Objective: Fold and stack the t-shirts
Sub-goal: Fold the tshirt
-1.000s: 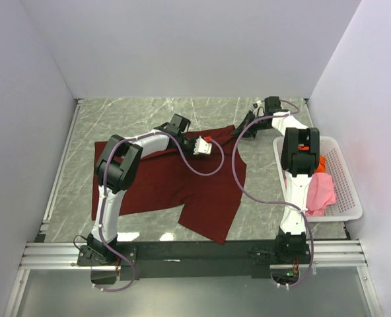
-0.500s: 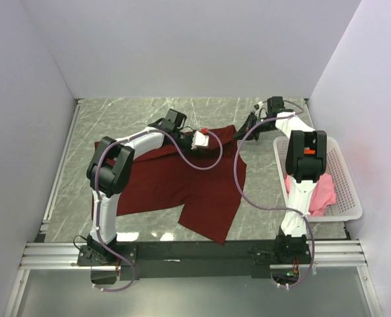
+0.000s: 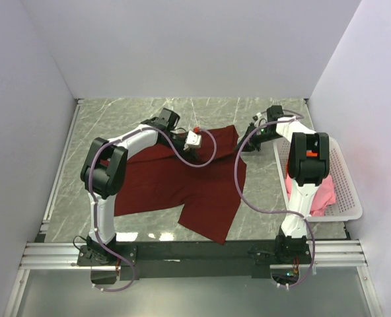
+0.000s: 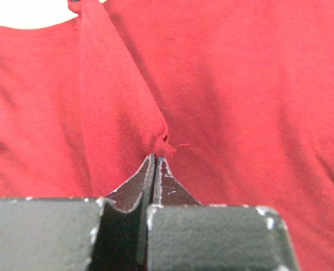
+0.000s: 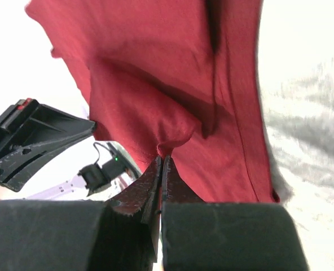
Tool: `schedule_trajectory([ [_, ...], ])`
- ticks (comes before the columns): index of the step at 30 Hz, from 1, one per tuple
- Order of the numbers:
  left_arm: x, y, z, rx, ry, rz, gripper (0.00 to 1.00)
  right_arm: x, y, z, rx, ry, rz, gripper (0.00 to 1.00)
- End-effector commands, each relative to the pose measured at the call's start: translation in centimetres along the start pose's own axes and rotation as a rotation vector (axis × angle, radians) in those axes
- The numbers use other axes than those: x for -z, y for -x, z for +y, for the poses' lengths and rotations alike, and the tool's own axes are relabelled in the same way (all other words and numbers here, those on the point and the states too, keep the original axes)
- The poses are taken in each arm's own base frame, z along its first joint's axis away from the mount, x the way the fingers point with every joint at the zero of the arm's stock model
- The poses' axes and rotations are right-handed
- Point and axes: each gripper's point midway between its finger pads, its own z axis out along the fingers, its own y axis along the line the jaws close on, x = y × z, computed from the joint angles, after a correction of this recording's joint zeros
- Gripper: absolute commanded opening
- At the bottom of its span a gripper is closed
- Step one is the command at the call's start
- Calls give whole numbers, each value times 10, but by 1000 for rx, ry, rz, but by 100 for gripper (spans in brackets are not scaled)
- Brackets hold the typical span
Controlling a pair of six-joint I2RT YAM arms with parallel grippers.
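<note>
A large dark maroon t-shirt [image 3: 182,188] lies rumpled across the middle of the marble table. My left gripper [image 3: 196,140] is at its upper middle, shut on a pinch of the maroon cloth [image 4: 162,144], which rises in a ridge from the left gripper [image 4: 155,159]. My right gripper [image 3: 251,142] is at the shirt's upper right edge, shut on a bunched fold [image 5: 172,135] that peaks at the tips of the right gripper [image 5: 162,160]. A light pink t-shirt [image 3: 322,193] lies in the basket behind the right arm.
A white perforated basket [image 3: 351,198] stands at the right wall beside the right arm. Plain walls close in the left, back and right sides. A metal rail [image 3: 58,168] runs along the table's left edge. Purple cables loop over the shirt.
My left gripper has moved a little left and back with the cloth in it, and the shirt's left edge has drawn in to the right. The right wrist has shifted slightly nearer.
</note>
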Motion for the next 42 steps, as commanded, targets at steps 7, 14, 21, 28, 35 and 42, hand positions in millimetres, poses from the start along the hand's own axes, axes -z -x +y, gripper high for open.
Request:
schedule_trajectory([
  [7, 4, 13, -36, -30, -112, -65, 1, 18, -32, 10, 76, -17, 39, 0],
  [14, 2, -1, -49, -18, -150, -42, 1, 8, -50, 3, 86, -45, 88, 0],
  [21, -3, -11, -55, -21, -174, -15, 1, 4, -58, -1, 96, -61, 119, 0],
  [28, -5, -18, -66, -29, -214, 0, 3, 2, -69, -5, 131, -81, 140, 0],
  [35, -5, -27, -74, -27, -233, 24, 4, -4, -85, -10, 152, -89, 178, 14],
  [42, 7, -19, -82, -41, -246, 42, 29, 7, -87, -3, 204, -91, 177, 40],
])
